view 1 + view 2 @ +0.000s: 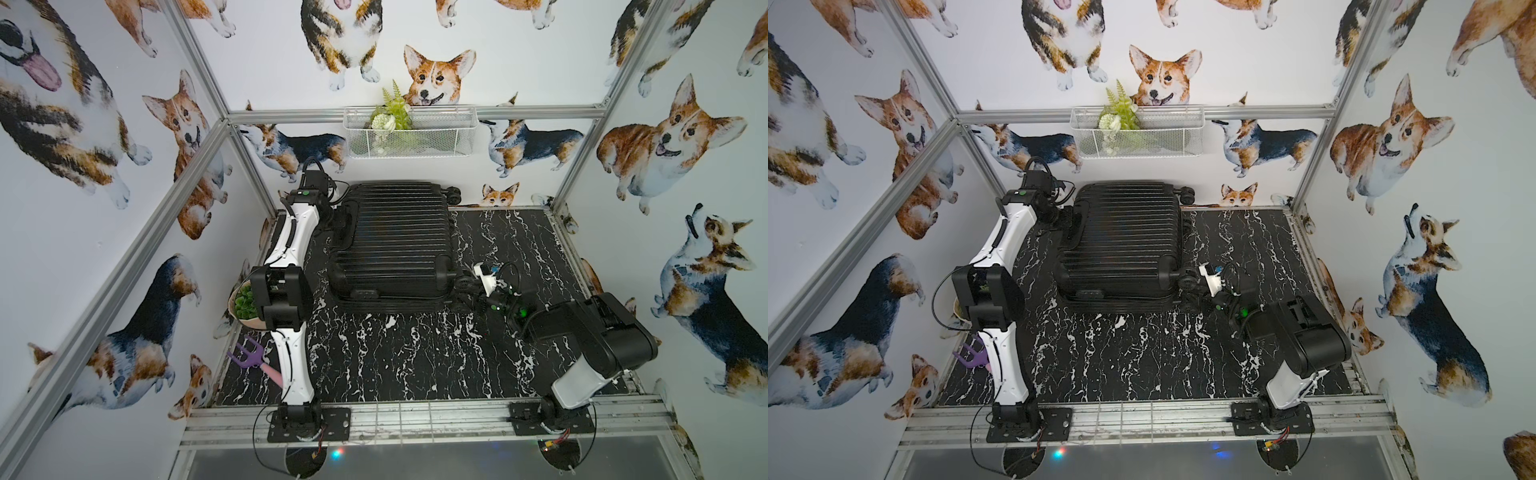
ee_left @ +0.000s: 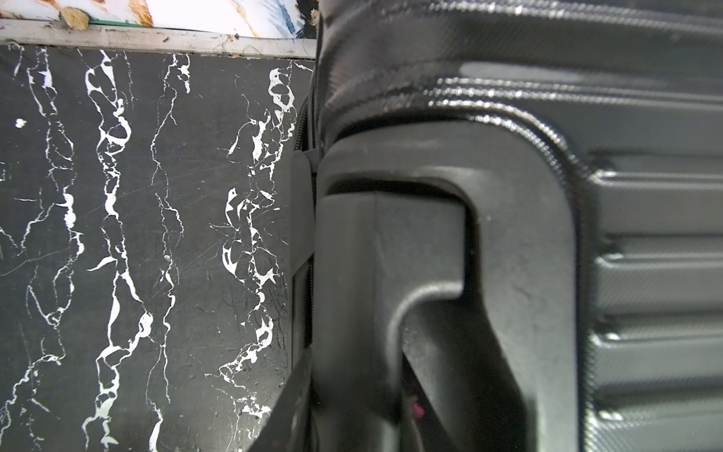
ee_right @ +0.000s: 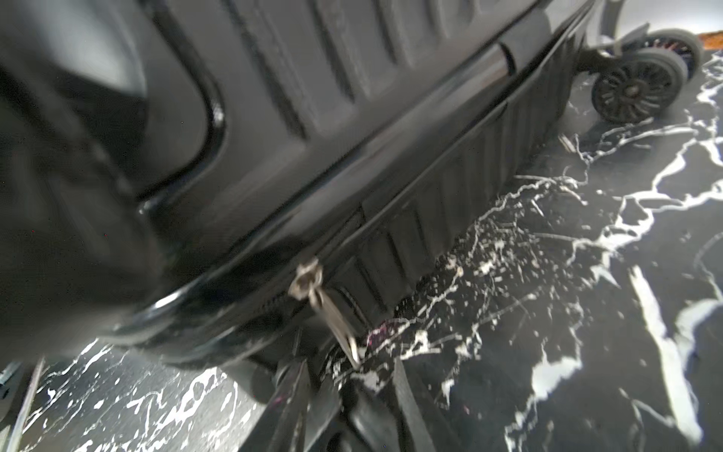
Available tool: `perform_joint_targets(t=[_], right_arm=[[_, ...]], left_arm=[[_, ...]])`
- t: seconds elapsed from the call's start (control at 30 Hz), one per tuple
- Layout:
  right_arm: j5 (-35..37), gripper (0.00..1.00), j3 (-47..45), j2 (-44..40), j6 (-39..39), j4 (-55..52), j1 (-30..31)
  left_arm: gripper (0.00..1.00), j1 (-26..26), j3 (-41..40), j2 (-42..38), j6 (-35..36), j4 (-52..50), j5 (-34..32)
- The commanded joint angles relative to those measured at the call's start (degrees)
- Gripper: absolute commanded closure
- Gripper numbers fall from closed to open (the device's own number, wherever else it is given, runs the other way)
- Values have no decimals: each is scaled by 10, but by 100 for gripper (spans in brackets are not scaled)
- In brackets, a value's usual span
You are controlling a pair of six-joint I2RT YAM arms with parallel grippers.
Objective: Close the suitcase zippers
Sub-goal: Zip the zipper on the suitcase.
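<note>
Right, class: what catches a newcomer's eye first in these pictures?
The black ribbed suitcase lies flat at the back of the marble-patterned table, against corgi wallpaper. In the right wrist view, a silver zipper pull hangs from its seam.

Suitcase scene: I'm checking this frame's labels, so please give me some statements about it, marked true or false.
1. The suitcase lies flat on the marble table. True.
2. A silver zipper pull hangs from its rim, right in front of the right claw. True.
3. The left claw is at the wheels. False: it is at the handle; the right claw is nearest a wheel.
4. The wall basket is empty. False: it holds a green plant.
5. The purple fork lies on the suitcase. False: it lies on the table, apart from it.
</note>
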Motion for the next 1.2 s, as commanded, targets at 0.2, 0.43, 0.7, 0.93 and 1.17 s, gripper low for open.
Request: perform_joint_targets(t=[0.2,0.43,0.7,0.93,1.17], right_arm=[[-39,61,37,34,8,33,-3],[-53,62,50,51,10,28,-1],[-65,75,78,65,8,10,7],[-55,100,65,55,5,7,8],[-43,100,41,29,6,-4,8]], left_arm=[[78,1,16,5,-22,1,67],[78,0,25,7,-24,-1,69],[78,1,29,7,-24,-6,70],[58,1,36,-9,-23,-11,65],[25,-2,12,-81,-10,7,37]])
